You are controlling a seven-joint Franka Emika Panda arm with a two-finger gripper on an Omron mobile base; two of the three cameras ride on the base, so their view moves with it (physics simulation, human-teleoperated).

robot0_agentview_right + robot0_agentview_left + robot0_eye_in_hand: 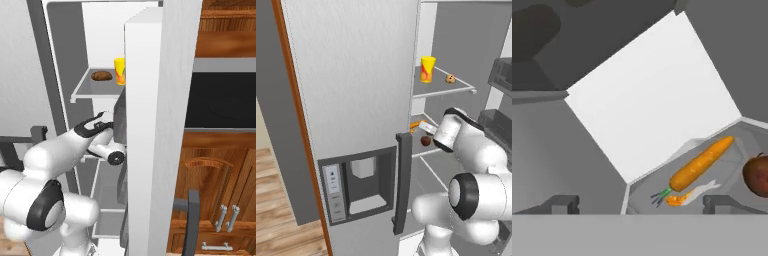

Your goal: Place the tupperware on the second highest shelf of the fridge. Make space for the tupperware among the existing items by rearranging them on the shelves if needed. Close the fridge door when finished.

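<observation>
From the left base view, the white arm reaches into the tall brushed-silver fridge, its wrist at the thin grey second highest shelf, where the orange end of a carrot in the shallow translucent tupperware shows beside a dark-brown ball; the yellow cup and tan cookie sit 1 shelf up. The right base view shows the open silver fridge door edge-on, the hand beside it. In the hand view the gripper has its jaws spread wide, empty, apparently having let go; the box lies flat on the shelf, 1 carrot clear through it.
</observation>
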